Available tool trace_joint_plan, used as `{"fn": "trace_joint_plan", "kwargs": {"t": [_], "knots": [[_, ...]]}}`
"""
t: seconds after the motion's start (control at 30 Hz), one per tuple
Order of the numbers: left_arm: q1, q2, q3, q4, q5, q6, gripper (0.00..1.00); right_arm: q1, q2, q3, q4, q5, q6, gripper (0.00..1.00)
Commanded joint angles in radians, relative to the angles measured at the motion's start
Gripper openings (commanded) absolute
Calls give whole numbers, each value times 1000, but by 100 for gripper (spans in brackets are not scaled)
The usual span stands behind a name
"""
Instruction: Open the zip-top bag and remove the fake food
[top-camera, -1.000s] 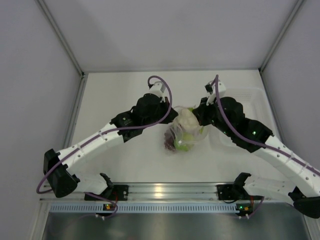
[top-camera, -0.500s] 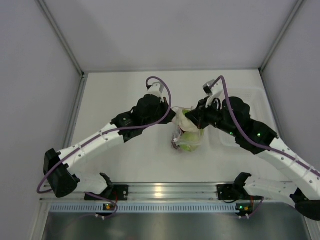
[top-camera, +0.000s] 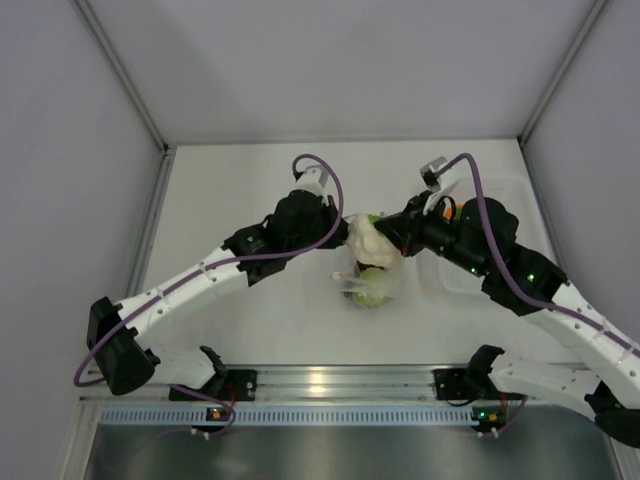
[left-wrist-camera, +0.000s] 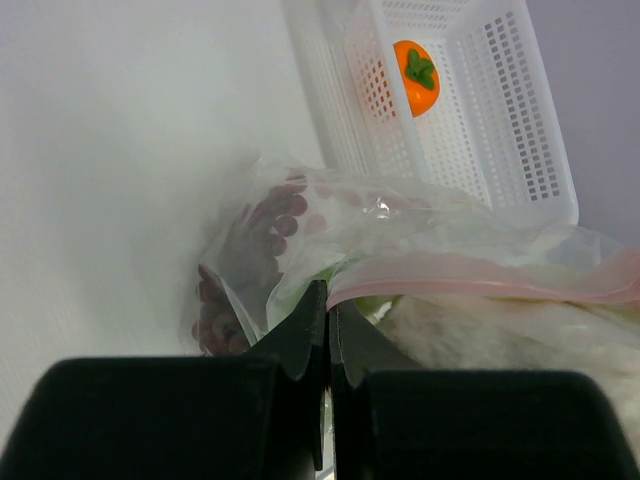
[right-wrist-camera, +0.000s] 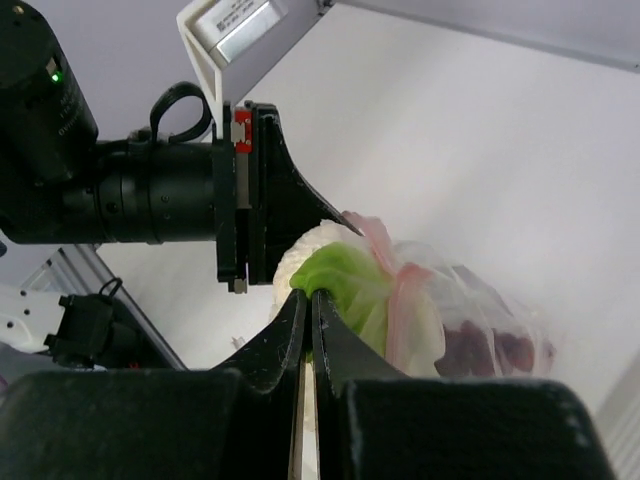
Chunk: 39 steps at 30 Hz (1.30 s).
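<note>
Two hands are gripping the bag (top-camera: 366, 272) and the vegetable in it at mid-worktop (top-camera: 240, 180), one from each side. Left hand (left-wrist-camera: 327, 300) is clenching its fingers on the plastic at the end of the pink zip strip (left-wrist-camera: 480, 275). Right hand (right-wrist-camera: 308, 298) is pinching tight at the bag mouth, tips gripping the pale green leaf of the vegetable (right-wrist-camera: 345, 285). Bag is hanging between them and bulging downward; cannot tell whether its bottom is touching the worktop. Grapes (left-wrist-camera: 255, 255) are sitting low inside the bag. Apple (top-camera: 370, 293) is showing green at the bottom. Orange fruit (left-wrist-camera: 415, 75) is lying in the white perforated basket (left-wrist-camera: 520, 150), apart from the bag and beyond it in the left wrist view
</note>
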Motion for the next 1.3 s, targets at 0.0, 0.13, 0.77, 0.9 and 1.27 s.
{"fn": "trace_joint_plan", "kwargs": {"t": [0.0, 0.13, 0.77, 0.9, 1.27], "knots": [[3, -18, -23, 2, -45, -17, 0, 4, -108, 10, 231, 94, 2, 0], [3, -17, -26, 2, -50, -19, 0, 4, -131, -16, 259, 120, 8, 0], [14, -12, -56, 0, -104, -43, 0, -4, -74, 128, 224, 437, 25, 0], [29, -26, -76, 0, -102, -49, 0, -27, -62, 186, 162, 528, -30, 0], [55, -92, -105, -1, -85, -42, 0, -257, -4, 223, -17, 612, -98, 0]]}}
